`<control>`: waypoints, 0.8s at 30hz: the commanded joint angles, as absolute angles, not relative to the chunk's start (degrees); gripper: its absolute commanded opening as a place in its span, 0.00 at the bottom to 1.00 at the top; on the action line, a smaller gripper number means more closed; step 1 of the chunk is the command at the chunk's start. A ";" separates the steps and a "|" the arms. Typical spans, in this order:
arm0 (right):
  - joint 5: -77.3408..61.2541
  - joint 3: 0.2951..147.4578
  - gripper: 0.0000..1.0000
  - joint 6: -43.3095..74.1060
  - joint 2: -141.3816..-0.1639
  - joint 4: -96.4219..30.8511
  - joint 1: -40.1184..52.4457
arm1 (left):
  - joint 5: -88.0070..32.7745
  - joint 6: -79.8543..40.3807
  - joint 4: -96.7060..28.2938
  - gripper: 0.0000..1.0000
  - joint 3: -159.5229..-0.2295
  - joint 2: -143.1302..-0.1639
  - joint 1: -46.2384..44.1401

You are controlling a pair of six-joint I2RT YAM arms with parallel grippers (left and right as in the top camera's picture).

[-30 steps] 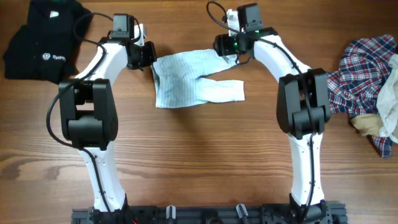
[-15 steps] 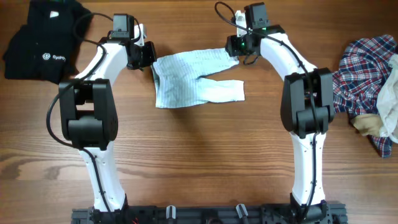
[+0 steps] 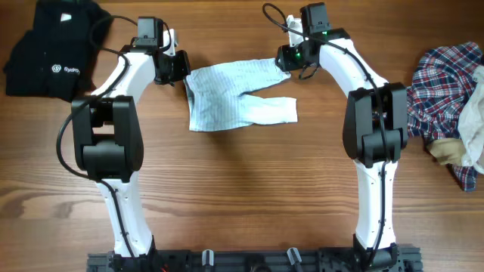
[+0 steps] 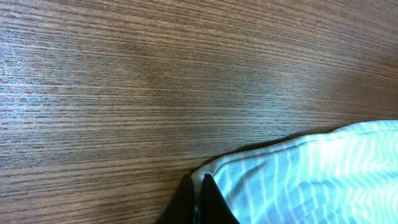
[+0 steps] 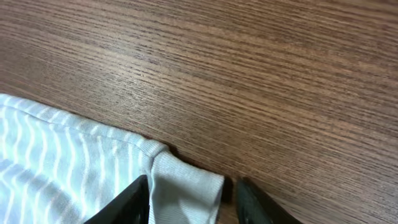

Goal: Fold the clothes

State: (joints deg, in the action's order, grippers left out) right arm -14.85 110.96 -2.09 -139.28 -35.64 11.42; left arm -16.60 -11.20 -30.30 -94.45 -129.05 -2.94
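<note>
The pale-blue striped garment (image 3: 231, 94) lies flat at the back middle of the table, one sleeve (image 3: 272, 111) pointing right. My left gripper (image 3: 183, 73) is shut on its upper left corner; in the left wrist view the dark fingertips (image 4: 214, 204) pinch the hem (image 4: 249, 163), gripper (image 4: 200, 202). My right gripper (image 3: 288, 63) is at the upper right corner. Its jaws stand open astride the ribbed cuff (image 5: 186, 186), gripper (image 5: 193, 200), with a gap between the cuff and the right finger (image 5: 252, 200).
A black logo garment (image 3: 49, 45) sits at the back left corner. At the right edge lies a heap of plaid shirt (image 3: 439, 87), a pale piece (image 3: 473, 113) and a beige piece (image 3: 448, 149).
My right gripper has shifted a little right along the garment's top edge to its cuff, and its jaws have narrowed. The left gripper has kept still.
</note>
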 commanded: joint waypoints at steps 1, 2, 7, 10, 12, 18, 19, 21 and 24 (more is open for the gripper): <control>-16.34 110.02 0.44 -2.94 -140.51 -34.94 11.77 | -17.30 -10.87 -30.39 0.04 -94.52 -129.91 -3.27; -16.34 110.02 0.43 -2.83 -140.51 -34.74 11.77 | -17.30 -10.87 -30.39 0.04 -94.52 -129.91 -3.25; -16.32 110.02 0.37 -2.94 -140.51 -35.48 12.14 | -17.30 -10.87 -30.30 0.04 -94.52 -129.91 -3.25; -16.29 110.02 0.33 -2.98 -140.51 -35.77 12.67 | -17.30 -10.87 -30.17 0.04 -94.52 -129.91 -3.25; -15.55 110.02 0.19 -2.90 -140.51 -35.64 12.91 | -17.30 -10.87 -30.20 0.04 -94.52 -129.91 -3.25; -13.19 110.02 0.04 -2.55 -140.51 -35.27 12.73 | -17.32 -10.87 -30.20 0.04 -94.52 -129.91 -3.25; -12.36 110.02 0.04 -2.42 -140.51 -35.16 12.73 | -17.32 -10.87 -30.20 0.04 -94.52 -129.91 -3.25; -11.55 110.02 0.04 -2.33 -140.49 -34.96 12.73 | -17.32 -10.85 -30.17 0.04 -94.52 -129.73 -3.27; -11.55 110.04 0.04 -1.34 -140.46 -34.50 12.73 | -17.32 -10.68 -30.39 0.04 -94.52 -129.16 -3.27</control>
State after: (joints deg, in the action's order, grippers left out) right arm -13.67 110.74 -2.68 -139.28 -34.98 12.71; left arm -16.60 -11.20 -30.33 -94.45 -129.05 -2.94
